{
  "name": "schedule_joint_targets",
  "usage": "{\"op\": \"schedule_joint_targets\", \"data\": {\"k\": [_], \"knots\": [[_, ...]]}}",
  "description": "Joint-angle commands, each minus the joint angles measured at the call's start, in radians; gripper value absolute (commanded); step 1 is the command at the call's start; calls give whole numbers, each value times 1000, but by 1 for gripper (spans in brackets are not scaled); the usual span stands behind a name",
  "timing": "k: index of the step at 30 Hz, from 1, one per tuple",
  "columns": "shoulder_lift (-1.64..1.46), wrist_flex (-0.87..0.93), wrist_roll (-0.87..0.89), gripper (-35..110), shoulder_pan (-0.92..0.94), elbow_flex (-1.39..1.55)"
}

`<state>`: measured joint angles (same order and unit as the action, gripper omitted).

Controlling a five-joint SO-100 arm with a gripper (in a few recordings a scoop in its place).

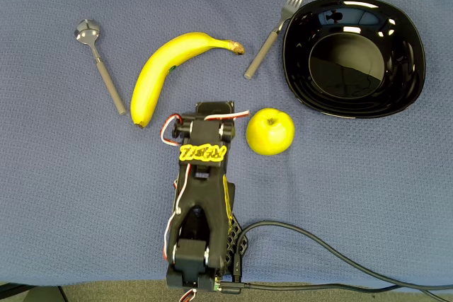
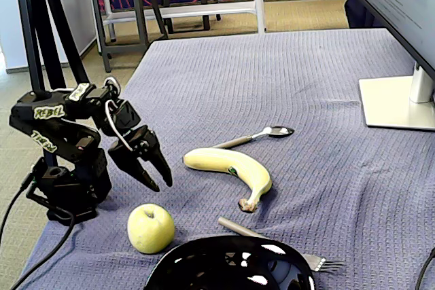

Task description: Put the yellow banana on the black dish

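My gripper (image 2: 158,176) hangs empty, jaws shut, just short of the banana (image 2: 230,165), which lies on the cloth betw. spoon (image 1: 100,63) and fork (image 1: 274,30). I'd grab mid-body, across the curve, lift over the fork to the black dish (image 1: 354,53).

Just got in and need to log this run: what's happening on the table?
A black robot arm is at rest over a blue cloth, its gripper shut and holding nothing, hanging in the air short of the yellow banana. The banana lies on the cloth between a spoon and a fork, untouched. The black dish sits empty beyond the fork in the overhead view. A yellow-green apple rests beside the arm. The banana has not yet been picked up.
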<state>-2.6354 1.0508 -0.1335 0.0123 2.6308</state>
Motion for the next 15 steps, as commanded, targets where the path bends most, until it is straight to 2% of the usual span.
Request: {"op": "schedule_joint_targets", "data": {"k": [1,3,7,11,15], "knots": [[107,-28,-25,0,-3,-141],[155,-32,-58,0,-15,-181],[233,-89,-268,0,-64,-233],[324,-118,-301,0,-89,-313],[453,-156,-426,0,-130,-402]]}}
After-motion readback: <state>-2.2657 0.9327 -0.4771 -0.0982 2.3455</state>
